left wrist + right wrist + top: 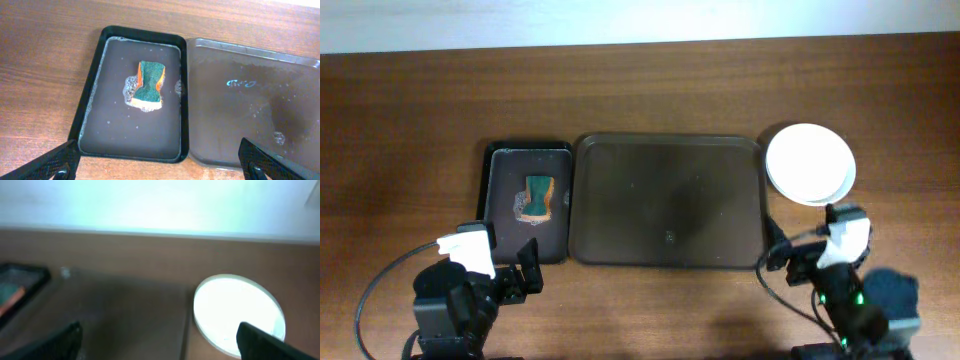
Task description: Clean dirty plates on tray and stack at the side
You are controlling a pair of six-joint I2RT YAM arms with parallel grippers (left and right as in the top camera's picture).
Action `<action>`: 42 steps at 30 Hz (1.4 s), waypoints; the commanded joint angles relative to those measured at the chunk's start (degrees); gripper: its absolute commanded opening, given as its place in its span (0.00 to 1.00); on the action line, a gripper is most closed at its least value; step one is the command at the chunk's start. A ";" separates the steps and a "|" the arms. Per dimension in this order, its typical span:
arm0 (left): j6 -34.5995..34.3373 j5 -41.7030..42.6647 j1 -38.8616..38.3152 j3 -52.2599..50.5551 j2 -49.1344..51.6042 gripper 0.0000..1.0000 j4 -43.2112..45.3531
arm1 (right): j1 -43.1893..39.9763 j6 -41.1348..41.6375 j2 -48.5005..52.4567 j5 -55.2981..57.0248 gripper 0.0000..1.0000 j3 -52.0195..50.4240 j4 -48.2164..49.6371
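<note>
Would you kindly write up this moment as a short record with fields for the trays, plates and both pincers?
plates: stacked on the tabletop, right of the tray; count unclear
tray: no plates on it, wet with droplets
black tray: left of the tray, soapy water, sponge lying in it
left pincer: open, empty, in front of the black tray
right pincer: open, empty, in front of the plates

A robot test bench: wooden table against white wall.

R wrist view blurred; plates stack count unclear.
</note>
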 commanded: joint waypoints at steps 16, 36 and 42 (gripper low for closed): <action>-0.33 0.63 0.20 -0.50 -0.31 0.99 0.15 | 0.37 -5.14 -17.64 6.45 0.99 -30.86 33.64; -0.33 0.63 0.20 -0.50 -0.31 1.00 0.15 | 0.35 -9.55 -17.53 6.36 0.99 -30.86 24.63; -0.33 0.61 0.17 -0.57 -0.52 0.99 0.15 | 0.35 -9.55 -17.53 6.36 0.99 -30.86 24.63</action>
